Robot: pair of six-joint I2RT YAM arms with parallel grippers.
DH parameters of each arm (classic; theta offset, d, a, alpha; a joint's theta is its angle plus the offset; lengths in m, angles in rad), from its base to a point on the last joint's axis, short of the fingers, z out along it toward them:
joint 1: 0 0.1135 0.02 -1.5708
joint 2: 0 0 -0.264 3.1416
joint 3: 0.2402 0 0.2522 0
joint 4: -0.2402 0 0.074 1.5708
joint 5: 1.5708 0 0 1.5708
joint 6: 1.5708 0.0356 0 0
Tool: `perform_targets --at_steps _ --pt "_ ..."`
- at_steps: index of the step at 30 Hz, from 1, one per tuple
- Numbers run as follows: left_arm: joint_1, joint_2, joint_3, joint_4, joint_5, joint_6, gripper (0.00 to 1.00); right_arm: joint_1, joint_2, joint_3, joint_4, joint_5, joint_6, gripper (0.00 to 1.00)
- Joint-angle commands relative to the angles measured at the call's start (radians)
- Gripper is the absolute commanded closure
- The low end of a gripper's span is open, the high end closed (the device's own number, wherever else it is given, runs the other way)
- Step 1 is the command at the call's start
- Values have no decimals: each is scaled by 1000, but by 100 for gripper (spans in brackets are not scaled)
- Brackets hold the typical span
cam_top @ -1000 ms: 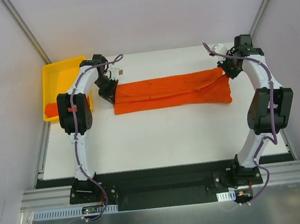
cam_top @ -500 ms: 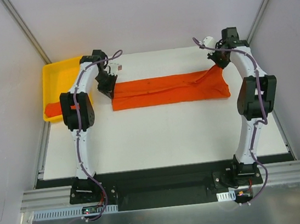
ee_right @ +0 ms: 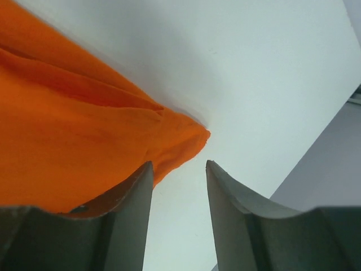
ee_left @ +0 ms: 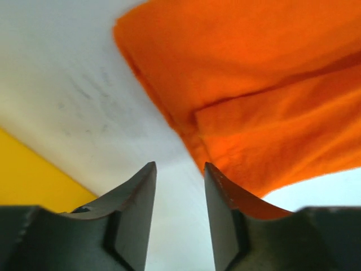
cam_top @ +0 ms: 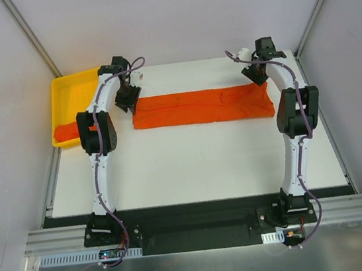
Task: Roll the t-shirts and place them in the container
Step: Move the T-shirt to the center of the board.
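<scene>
Your right gripper (ee_right: 179,165) is hanging with jaws parted, gripping nothing, just off the folded corner of the t-shirt (ee_right: 67,147) that's lying on the white table (ee_right: 254,84).

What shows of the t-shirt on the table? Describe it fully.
The t-shirt is plain bright orange soft cloth, folded into a long flat band with layered edges. It lies across the far part of the white table. The left fingers and right fingers stand open at its two ends, gripping nothing.

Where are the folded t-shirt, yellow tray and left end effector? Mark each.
folded t-shirt (cam_top: 201,107), top view, cloth middle.
yellow tray (cam_top: 70,98), top view, bare floor.
left end effector (ee_left: 180,169), left wrist view, between fingertips.
</scene>
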State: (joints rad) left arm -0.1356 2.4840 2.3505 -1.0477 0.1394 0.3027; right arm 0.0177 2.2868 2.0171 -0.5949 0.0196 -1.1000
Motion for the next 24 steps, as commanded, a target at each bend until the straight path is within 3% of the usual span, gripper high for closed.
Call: perform_targets --at_steps 1,5,9,13,24 --pt "11 -104 38 53 -191 -71 57 4 -110 30 -5 68 121 52" --pt "11 -157 29 60 -147 -63 53 -16 -243 -154 -40 14 143 47" --pt "1 -191 -107 52 -23 -54 50 -79 -277 -262 -192 -122 173 45" --pt "-2 -182 -186 45 20 -68 49 -146 -224 -262 -312 -184 178 43" --pt "-2 -82 -191 15 57 -54 55 -188 -135 -239 -459 -380 65 42"
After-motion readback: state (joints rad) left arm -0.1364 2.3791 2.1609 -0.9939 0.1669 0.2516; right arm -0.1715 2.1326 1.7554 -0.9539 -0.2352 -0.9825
